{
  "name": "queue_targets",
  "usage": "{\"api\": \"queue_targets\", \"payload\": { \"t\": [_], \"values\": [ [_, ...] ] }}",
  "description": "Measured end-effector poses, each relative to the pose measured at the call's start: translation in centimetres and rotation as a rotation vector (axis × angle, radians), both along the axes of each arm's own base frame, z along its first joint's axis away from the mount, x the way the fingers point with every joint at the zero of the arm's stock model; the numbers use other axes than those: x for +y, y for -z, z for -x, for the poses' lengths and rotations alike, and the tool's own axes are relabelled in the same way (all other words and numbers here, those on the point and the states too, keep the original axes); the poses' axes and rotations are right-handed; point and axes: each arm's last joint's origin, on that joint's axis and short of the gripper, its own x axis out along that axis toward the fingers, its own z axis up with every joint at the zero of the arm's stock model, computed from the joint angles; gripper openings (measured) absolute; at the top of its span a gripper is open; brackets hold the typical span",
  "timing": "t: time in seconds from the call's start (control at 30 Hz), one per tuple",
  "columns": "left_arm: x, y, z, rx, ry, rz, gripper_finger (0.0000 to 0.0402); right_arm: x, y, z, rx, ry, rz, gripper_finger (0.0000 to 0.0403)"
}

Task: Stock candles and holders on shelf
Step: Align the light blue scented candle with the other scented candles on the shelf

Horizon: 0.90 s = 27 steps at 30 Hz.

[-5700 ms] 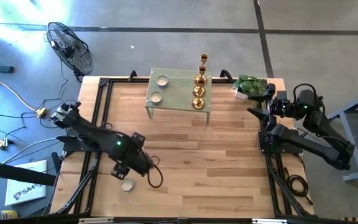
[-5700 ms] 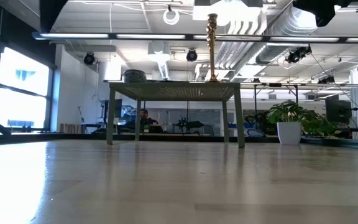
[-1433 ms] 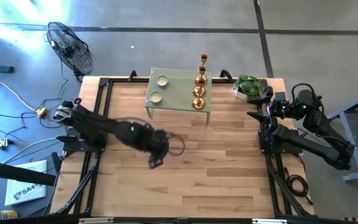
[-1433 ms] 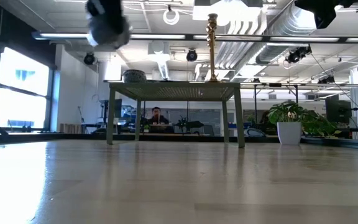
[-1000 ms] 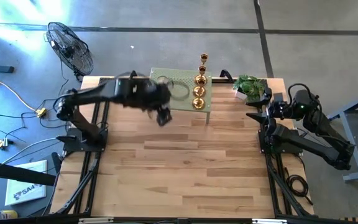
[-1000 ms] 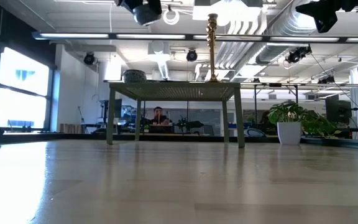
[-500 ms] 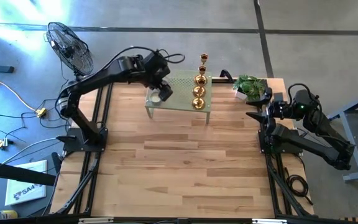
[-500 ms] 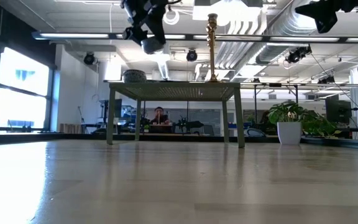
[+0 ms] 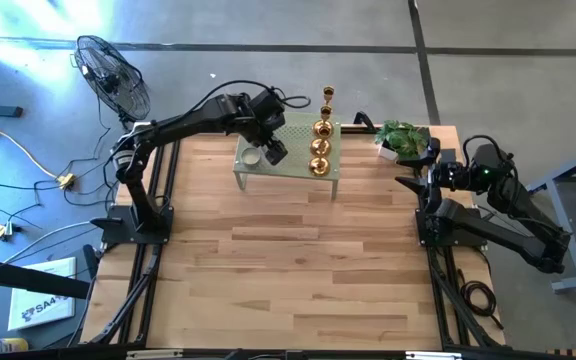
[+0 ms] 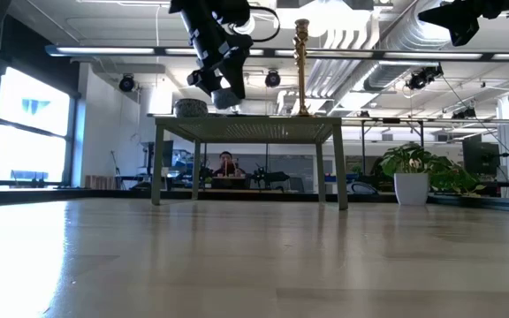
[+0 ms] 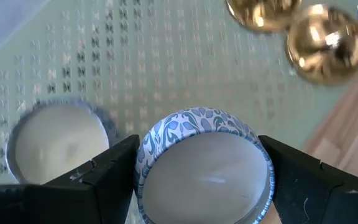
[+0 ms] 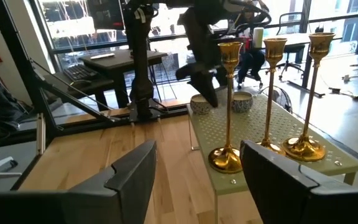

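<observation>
Held candle: a round candle (image 11: pixel 204 165) in a blue-and-white patterned tin sits squarely between the left gripper's (image 11: pixel 199 177) two fingers, which press its sides.
Left gripper: jaws spread to the tin's width, closed on the candle, hanging just above the shelf (image 9: pixel 293 160) top; in the low view it is tilted, clear of the surface (image 10: pixel 222 88).
Candle versus shelf: over the shelf's 9 o'clock half in the high view, beside another candle (image 11: pixel 58 138) already lying on the perforated top.
Holders: gold holders (image 9: pixel 320 146) stand in a row along the shelf's 3 o'clock edge, the tallest (image 10: pixel 302 66) at the 12 o'clock end.
Left arm: stretched from its base at the table's 9 o'clock side toward 1 o'clock, wrist bent down over the shelf.
Right gripper: (image 12: pixel 197 162) parked at the table's 3 o'clock edge, fingers apart, holding nothing, facing the shelf.
</observation>
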Motion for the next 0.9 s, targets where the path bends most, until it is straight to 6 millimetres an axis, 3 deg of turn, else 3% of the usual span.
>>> {"api": "queue_targets", "payload": {
  "t": [0.27,0.9],
  "values": [
    [1.6,0.1,0.6,-0.010,-0.032,0.005,0.0285,0.0,0.0,0.0,0.000,0.000,-0.001,0.0227],
    [1.9,1.6,0.1,0.044,0.025,0.047,0.0285,0.0,0.0,0.0,0.003,-0.001,-0.004,0.0227]
  ]
}}
